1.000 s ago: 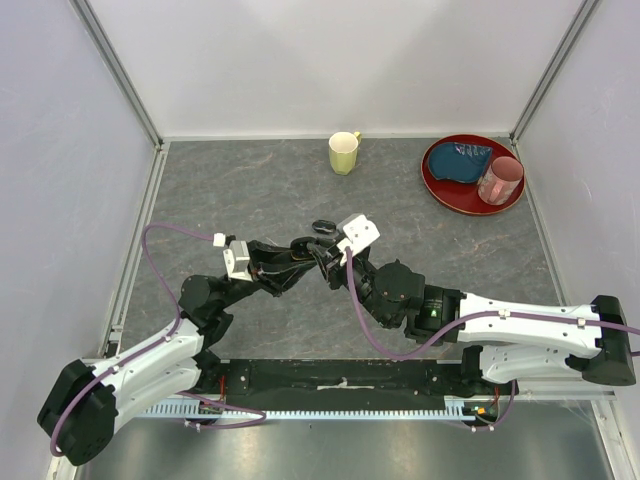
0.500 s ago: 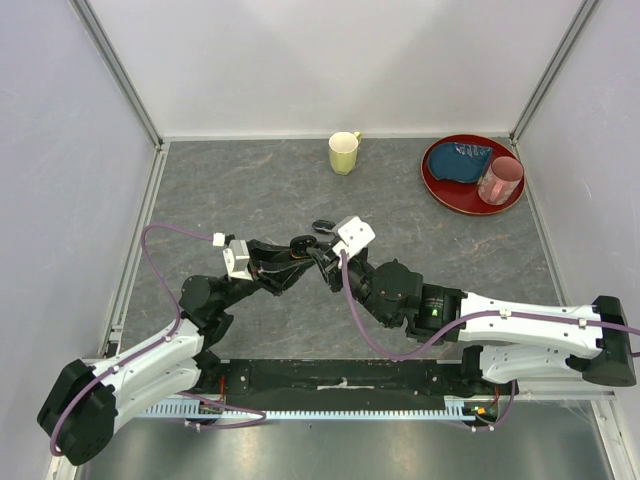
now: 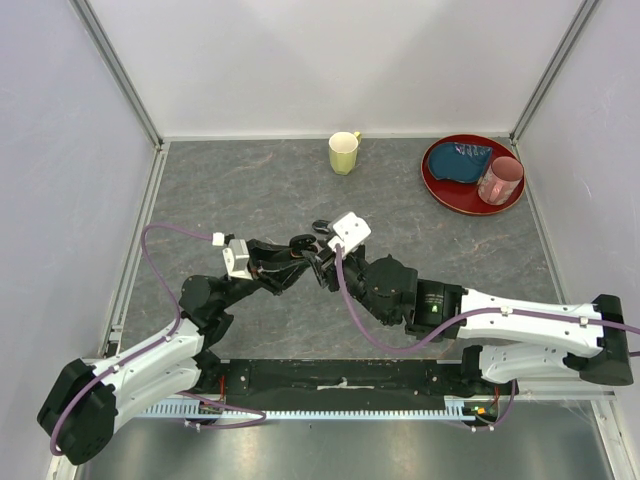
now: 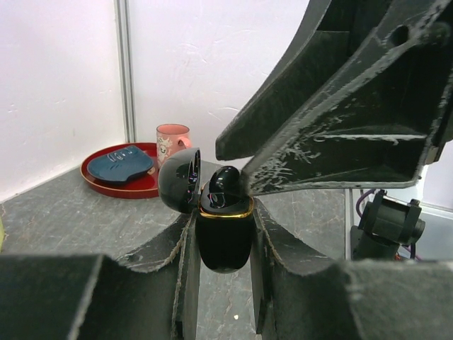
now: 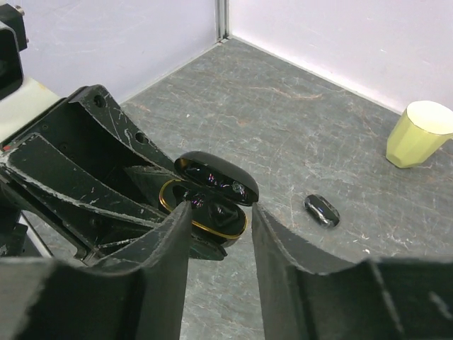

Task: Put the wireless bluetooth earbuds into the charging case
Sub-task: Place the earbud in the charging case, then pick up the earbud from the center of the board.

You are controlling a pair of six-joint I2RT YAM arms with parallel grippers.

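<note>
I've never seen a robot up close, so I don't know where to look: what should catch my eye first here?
At the middle of the table, the left gripper clamps an open black charging case with a gold rim. An earbud sits in it, while the right gripper, fingers apart, hangs just over it. A small black object lies loose just beyond, and a yellow mug and a red plate stand at the back.
</note>
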